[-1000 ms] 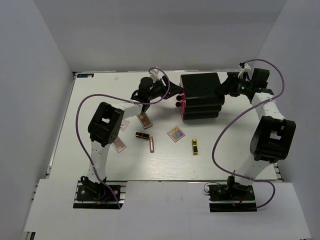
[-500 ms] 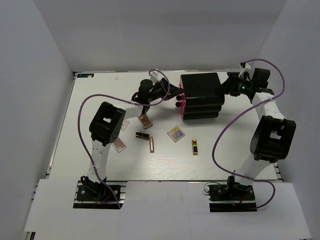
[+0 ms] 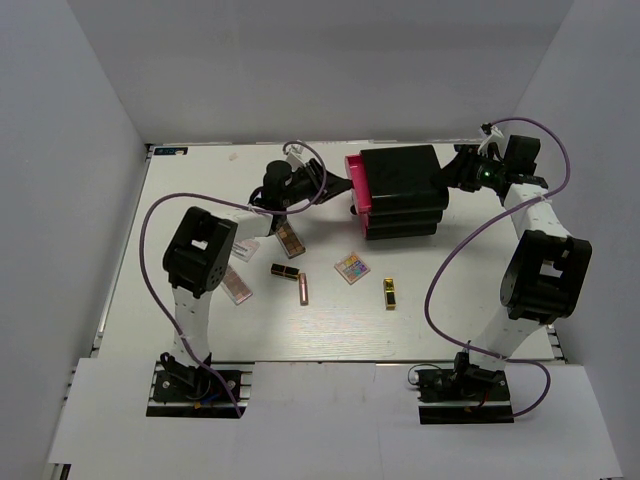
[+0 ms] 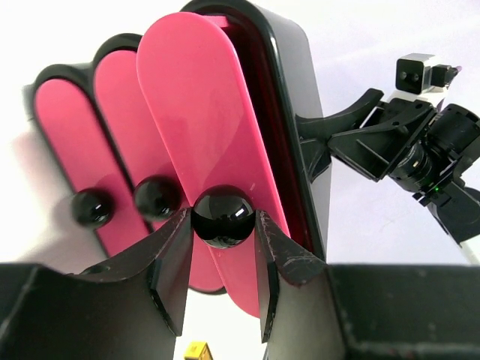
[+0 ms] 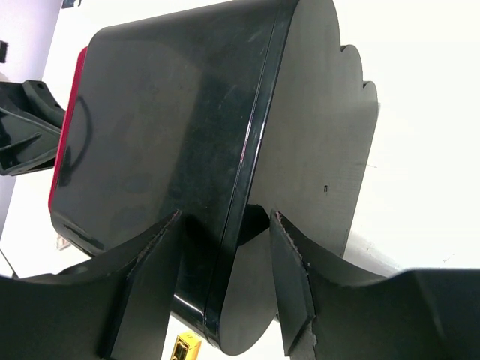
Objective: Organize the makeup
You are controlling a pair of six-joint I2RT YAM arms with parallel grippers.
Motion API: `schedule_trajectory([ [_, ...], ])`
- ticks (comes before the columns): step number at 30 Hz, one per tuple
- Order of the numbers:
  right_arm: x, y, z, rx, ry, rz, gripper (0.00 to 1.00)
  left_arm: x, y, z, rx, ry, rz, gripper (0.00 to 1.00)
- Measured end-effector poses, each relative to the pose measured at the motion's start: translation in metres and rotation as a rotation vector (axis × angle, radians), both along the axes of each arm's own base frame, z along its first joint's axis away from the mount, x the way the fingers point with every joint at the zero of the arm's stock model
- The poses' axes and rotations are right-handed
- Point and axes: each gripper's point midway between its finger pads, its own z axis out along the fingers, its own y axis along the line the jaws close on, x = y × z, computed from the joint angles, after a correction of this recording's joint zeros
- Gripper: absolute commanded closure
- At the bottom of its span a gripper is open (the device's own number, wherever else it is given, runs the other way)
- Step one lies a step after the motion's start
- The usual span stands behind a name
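The makeup lies loose on the table: a long brown palette (image 3: 290, 238), a second one (image 3: 237, 285), a square pastel palette (image 3: 351, 267), a black-gold lipstick (image 3: 285, 270), a copper lipstick (image 3: 302, 288) and a gold lipstick (image 3: 390, 293). My left gripper (image 3: 338, 186) is shut on the black knob (image 4: 222, 216) of the top pink drawer (image 4: 202, 127), which stands pulled out of the black drawer box (image 3: 402, 190). My right gripper (image 3: 455, 176) straddles the box's rear edge (image 5: 247, 150), fingers against its top and back.
Two more pink drawers with black knobs (image 4: 157, 196) sit shut beside the open one. White walls enclose the table on three sides. The left arm's purple cable (image 3: 150, 240) loops over the left side. The gold lipstick shows below both wrists (image 5: 184, 349).
My left gripper has moved left with the knob, and the top pink drawer has slid out of the box. The box and the right arm have stayed put.
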Motion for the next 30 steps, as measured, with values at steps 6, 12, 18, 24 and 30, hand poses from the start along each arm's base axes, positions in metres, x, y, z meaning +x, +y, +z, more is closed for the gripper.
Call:
schedule_trajectory([
  [6, 0.001, -0.002, 0.000, -0.003, 0.002, -0.007, 0.46, -0.002, 0.019, -0.001, 0.046, 0.013, 0.015, 0.73],
  [12, 0.002, -0.003, 0.000, -0.002, 0.002, -0.009, 0.46, -0.006, 0.042, -0.002, 0.099, 0.029, 0.040, 0.70],
  [18, 0.004, -0.006, -0.002, -0.009, 0.001, -0.012, 0.27, -0.007, 0.050, -0.005, 0.128, 0.040, 0.045, 0.35],
  [24, 0.000, -0.009, -0.007, -0.026, 0.009, -0.001, 0.13, -0.007, 0.058, -0.023, 0.180, 0.095, 0.063, 0.21],
  [30, -0.005, -0.010, -0.003, -0.040, 0.000, 0.012, 0.12, -0.007, 0.068, -0.024, 0.205, 0.117, 0.083, 0.17],
])
